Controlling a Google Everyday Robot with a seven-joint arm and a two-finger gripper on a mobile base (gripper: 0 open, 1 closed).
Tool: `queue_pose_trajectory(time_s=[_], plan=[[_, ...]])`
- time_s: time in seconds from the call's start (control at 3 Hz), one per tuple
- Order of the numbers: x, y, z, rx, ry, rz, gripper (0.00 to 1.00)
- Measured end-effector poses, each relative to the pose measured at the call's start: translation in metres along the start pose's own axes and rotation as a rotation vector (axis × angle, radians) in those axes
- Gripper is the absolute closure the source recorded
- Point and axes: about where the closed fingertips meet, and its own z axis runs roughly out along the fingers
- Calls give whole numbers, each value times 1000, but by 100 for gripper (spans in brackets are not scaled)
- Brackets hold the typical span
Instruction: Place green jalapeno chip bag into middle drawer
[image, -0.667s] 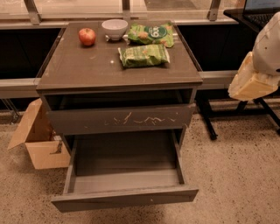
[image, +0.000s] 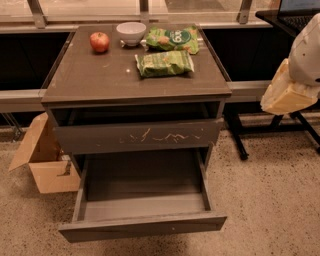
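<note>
**A:** What was nearest?

**B:** The middle drawer (image: 142, 227), wide, shallow and dark-grey with a smooth front panel. It was pulled out and had nothing inside. Above it sat the drawer front with white scratch marks (image: 137, 136) (it overhangs the back part of the open drawer, I think).

**A:** And the gripper?

**B:** The gripper (image: 287, 95) hung at the right edge, well apart from the cabinet. Open or closed, I could not tell.

**A:** Where was the bag?

**B:** The small crinkled light-green jalapeno chip bag (image: 165, 63) lay flat on the grey cabinet top (image: 90, 80), just before the green bag with a dark oval logo (image: 172, 38). I judged it light, soft and slippery, with fragile contents. A hold from above across its narrow middle seemed best. There was free room at its left and front. The red apple (image: 99, 41) and the white bowl (image: 131, 33) stood further back.
</note>
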Motion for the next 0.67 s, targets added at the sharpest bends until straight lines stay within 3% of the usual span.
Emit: queue_pose_trajectory(time_s=[0.67], plan=[[-21, -32, 29, -15, -129, -16, 47]])
